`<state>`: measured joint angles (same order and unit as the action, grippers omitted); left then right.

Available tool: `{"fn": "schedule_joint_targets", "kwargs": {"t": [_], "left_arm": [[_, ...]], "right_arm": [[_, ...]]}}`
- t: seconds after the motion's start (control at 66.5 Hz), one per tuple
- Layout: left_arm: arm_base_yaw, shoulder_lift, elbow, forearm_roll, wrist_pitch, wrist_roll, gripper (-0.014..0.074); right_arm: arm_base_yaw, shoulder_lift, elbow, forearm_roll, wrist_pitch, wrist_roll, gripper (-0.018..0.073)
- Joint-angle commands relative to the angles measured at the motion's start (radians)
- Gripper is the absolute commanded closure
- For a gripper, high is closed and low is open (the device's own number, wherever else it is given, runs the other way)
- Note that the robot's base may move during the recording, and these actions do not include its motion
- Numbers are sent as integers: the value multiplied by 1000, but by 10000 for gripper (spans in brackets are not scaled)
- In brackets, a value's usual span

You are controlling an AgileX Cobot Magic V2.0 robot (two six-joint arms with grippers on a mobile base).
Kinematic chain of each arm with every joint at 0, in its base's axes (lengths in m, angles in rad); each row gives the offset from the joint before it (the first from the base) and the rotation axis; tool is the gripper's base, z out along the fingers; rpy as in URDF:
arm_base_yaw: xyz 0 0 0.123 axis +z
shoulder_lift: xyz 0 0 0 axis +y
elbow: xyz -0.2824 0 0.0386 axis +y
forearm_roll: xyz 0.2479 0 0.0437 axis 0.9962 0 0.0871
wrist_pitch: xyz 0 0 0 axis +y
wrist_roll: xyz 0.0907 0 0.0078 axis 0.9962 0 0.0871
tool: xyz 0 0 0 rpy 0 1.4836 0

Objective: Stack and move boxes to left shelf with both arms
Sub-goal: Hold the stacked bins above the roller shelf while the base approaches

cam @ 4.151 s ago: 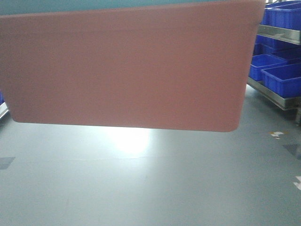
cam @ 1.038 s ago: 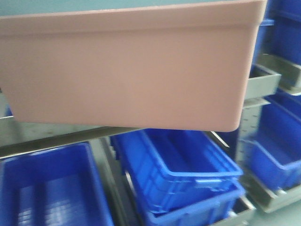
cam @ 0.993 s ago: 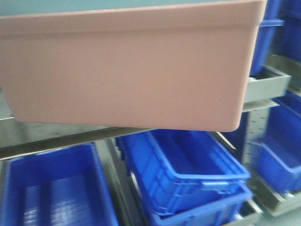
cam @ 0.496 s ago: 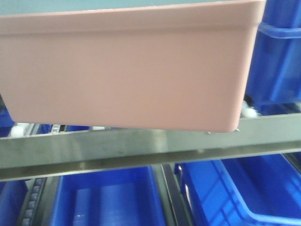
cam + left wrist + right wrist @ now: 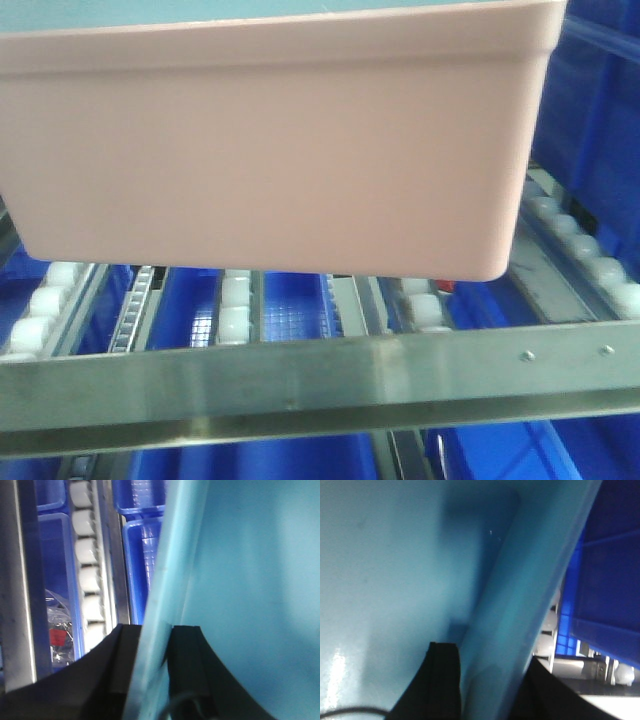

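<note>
front view: bright, even light; pink bin (image 5: 270,150) close to lens, soft, slightly washed out
front bar (image 5: 300,385): dull sheen, streaky reflection, edges soft
left wrist: dim; blue bin (image 5: 250,570) wall blurred, white rollers (image 5: 86,555) overexposed
right wrist: deep shadow in bin corner, glare patch lower left, all out of focus

Right claw (image 5: 489,656) — astride blue box (image 5: 385,570) rim

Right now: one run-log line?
left gripper: shut on blue box wall | right gripper: shut on blue box wall | pink box: over left shelf rollers | set down: unclear
</note>
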<state>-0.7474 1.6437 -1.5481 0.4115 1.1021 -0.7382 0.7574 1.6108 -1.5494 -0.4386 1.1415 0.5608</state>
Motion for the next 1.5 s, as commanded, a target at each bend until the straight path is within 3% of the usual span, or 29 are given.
{"fn": "schedule_joint_targets", "kwargs": {"t": [0.0,0.933,1.098,1.293,1.489], "left_arm": [[-48,-48,-47,-137,-214,0,605],[-46,-48,-47,-137,-214,0,605],[-46,-48,-47,-137,-263,0,605],[-44,-50,-54,-113,-206,105,605],[3,-50,-54,-101,-199,106,605]], "right_arm": [[33,-38,-44,70,-241,3,504],[33,-38,-44,70,-241,3,504],[33,-38,-44,71,-251,3,504],[28,-38,-44,71,-225,3,504],[-5,-38,-47,67,-256,-22,504]]}}
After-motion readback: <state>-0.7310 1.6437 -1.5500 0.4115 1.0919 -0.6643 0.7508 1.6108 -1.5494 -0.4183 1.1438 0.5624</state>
